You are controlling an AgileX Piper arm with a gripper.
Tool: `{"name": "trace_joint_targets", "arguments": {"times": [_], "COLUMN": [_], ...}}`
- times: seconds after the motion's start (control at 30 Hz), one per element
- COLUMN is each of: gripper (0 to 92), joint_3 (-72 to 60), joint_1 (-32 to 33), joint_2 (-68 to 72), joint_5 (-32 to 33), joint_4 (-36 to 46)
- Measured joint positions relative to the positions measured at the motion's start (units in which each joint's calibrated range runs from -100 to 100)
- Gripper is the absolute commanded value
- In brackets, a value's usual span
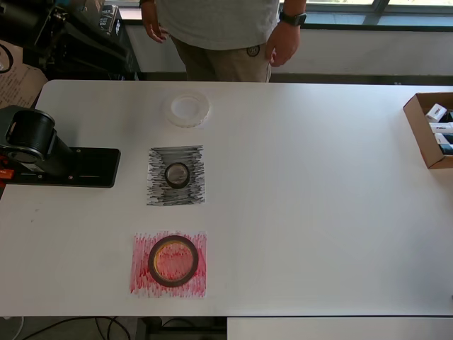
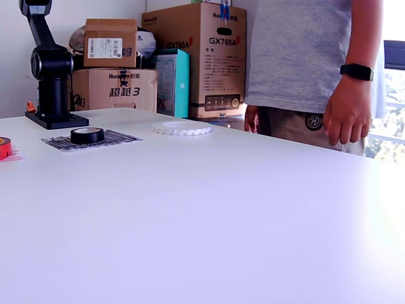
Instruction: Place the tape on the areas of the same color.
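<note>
While end effector state untellable, black roll [image 1: 177, 174] on black patch [image 1: 176, 176], red roll [image 1: 173, 261] on red patch [image 1: 168, 264].

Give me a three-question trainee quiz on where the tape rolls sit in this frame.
1. True or false: the black roll lies inside the black patch.
2. Which roll lies on bare table? A) dark-red roll B) whitish roll C) black roll
3. Fill in: the dark-red roll lies on the ___ patch.

Key: 1 true; 2 B; 3 red. The arm's base shows, and its gripper is in view.
</note>
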Motion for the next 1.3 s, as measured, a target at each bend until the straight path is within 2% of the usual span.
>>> {"name": "trace_joint_targets", "arguments": {"times": [0.33,0.63,1.1,1.3], "gripper": [9.5,0.2,0.0,0.0], "joint_3": [10.66,22.26,38.32,42.23], "joint_1": [2.54,2.04,2.7,4.4], "joint_2": [-14.52,-27.21,-43.83,-47.44], "joint_5": [-2.14,-5.03,-8.93,-9.91], "joint_4": [-1.84,-14.3,-34.86,-39.93]}}
